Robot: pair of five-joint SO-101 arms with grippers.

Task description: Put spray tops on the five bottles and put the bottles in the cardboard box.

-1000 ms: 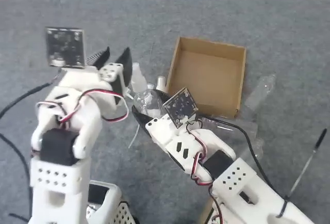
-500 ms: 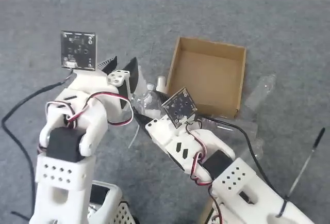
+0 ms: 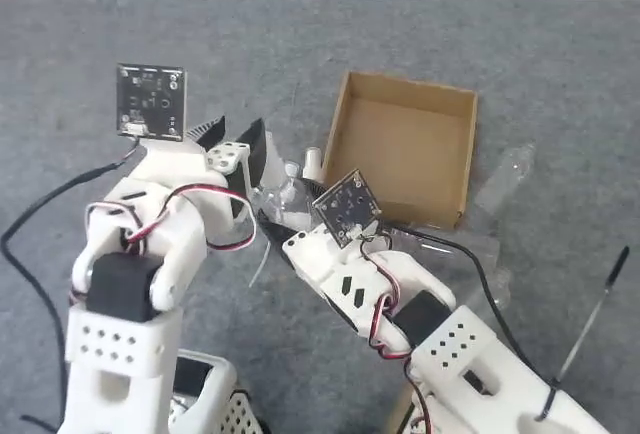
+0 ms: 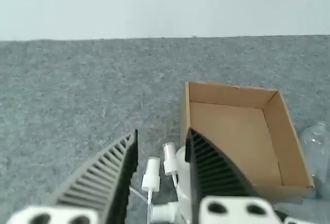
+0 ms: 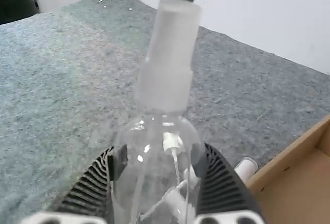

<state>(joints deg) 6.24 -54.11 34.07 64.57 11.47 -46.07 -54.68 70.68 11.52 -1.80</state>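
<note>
Your left arm (image 3: pixel 150 224) has swung in toward the bottle (image 3: pixel 280 194). From above, the left gripper (image 3: pixel 238 144) stands open just beside the bottle, near the cardboard box (image 3: pixel 408 87). Its wrist view shows loose spray tops (image 4: pixel 151 175) beyond the spread fingers. The right wrist view has the right gripper (image 5: pixel 157 180) clamped on the bottle, a spray top (image 5: pixel 167 59) on its neck. Capping looks in hand; next, lift the capped bottle away toward the box.

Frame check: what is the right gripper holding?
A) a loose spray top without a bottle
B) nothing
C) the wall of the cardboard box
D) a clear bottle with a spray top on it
D: in the right wrist view, the right gripper is shut on a clear bottle whose neck carries a white spray top.
</note>
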